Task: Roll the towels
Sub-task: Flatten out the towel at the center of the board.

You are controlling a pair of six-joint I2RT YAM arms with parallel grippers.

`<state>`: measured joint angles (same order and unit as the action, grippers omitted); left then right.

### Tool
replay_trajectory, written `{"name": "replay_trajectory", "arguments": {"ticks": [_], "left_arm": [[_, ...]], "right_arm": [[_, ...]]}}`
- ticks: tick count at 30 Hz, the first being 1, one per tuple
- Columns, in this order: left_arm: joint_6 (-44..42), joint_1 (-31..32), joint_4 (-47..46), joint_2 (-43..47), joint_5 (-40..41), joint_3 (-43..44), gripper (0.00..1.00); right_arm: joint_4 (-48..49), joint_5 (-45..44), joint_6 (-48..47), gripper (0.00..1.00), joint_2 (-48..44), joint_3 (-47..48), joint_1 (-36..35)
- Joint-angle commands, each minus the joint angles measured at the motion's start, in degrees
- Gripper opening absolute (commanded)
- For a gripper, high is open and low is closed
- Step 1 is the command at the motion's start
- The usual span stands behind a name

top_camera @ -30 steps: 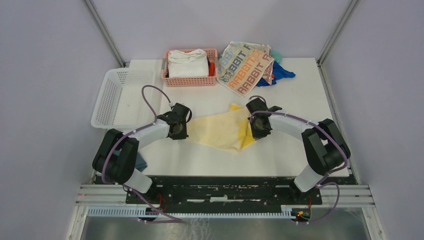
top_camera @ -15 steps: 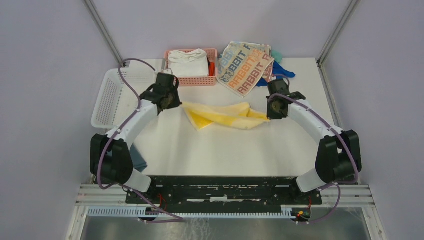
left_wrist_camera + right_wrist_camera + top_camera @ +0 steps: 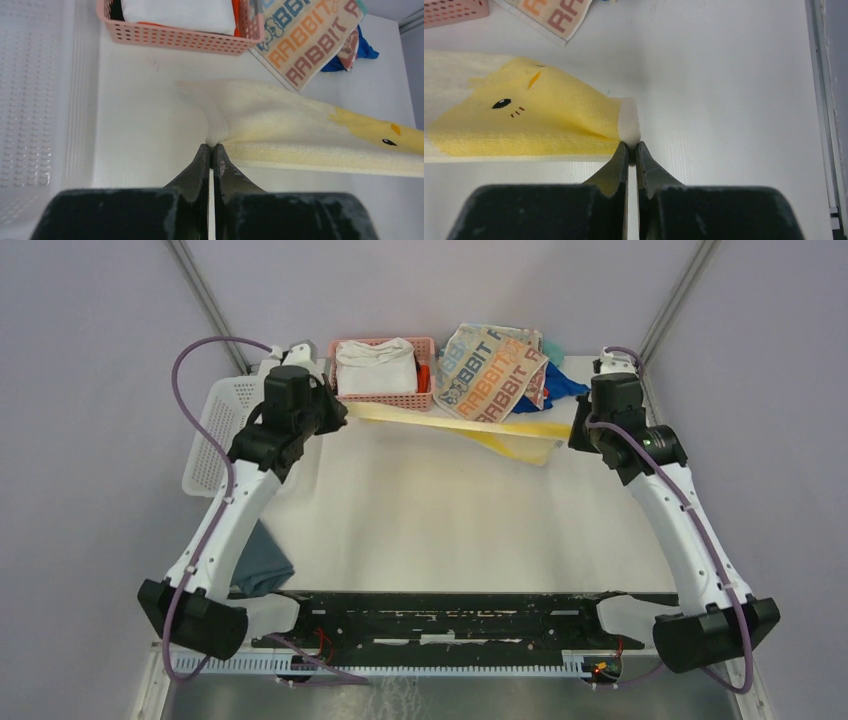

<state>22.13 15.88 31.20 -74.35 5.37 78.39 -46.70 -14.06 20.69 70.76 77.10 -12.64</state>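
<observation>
The left gripper [image 3: 211, 147] is clenched tight, its two black fingers pressed together on one corner of the yellow towel [image 3: 280, 125], with the cloth bunching up just past the tips. The right gripper [image 3: 629, 146] is clamped the same way on the opposite corner, where a pale hem puffs out right ahead of its tips. A small printed face with a black eye sits on the yellow part just left of that grip.

Between the two grippers the towel is drawn out into a long narrow band across the far part of the table [image 3: 450, 530]. It sags lowest near the right gripper, and I cannot tell whether that low edge touches the surface.

Straight ahead of the left gripper stands a pink basket [image 3: 185, 41] holding a white folded cloth [image 3: 180, 10]. A white basket [image 3: 30, 100] lies to its left. Ahead and to its right, the lettered towel [image 3: 305, 37] lies spread flat, with a blue cloth [image 3: 362, 52] sticking out from under its right side. Seen from the right gripper, that lettered towel lies ahead and to the left, apart from the yellow one.
</observation>
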Motion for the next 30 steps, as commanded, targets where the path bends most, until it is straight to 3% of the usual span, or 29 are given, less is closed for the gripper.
{"name": "replay_trajectory", "arguments": {"ticks": [1,7,14,23,30], "left_arm": [[2.67,-0.60,1.36,10.51,-3.37,-7.77,0.03],[7.40,-0.59,9.24,21.82,-5.82,-14.11,0.03],[9.20,-0.57,11.08,23.24,-5.66,-17.20,0.03],[7.84,-0.74,-6.31,7.71,-2.49,-22.05,0.03],[6.81,-1.30,-14.23,-11.56,-1.54,-13.91,0.03]], "right_arm": [[-8.32,2.40,-2.40,0.00,-5.85,-0.63,0.52],[-17.57,8.39,-2.60,0.00,-11.26,-0.61,0.49],[-20.74,7.30,-2.13,0.00,-9.43,-0.90,0.51],[-5.04,2.94,1.31,0.00,8.23,-2.53,0.58],[3.92,-0.14,2.05,0.00,23.66,2.95,1.78]]}}
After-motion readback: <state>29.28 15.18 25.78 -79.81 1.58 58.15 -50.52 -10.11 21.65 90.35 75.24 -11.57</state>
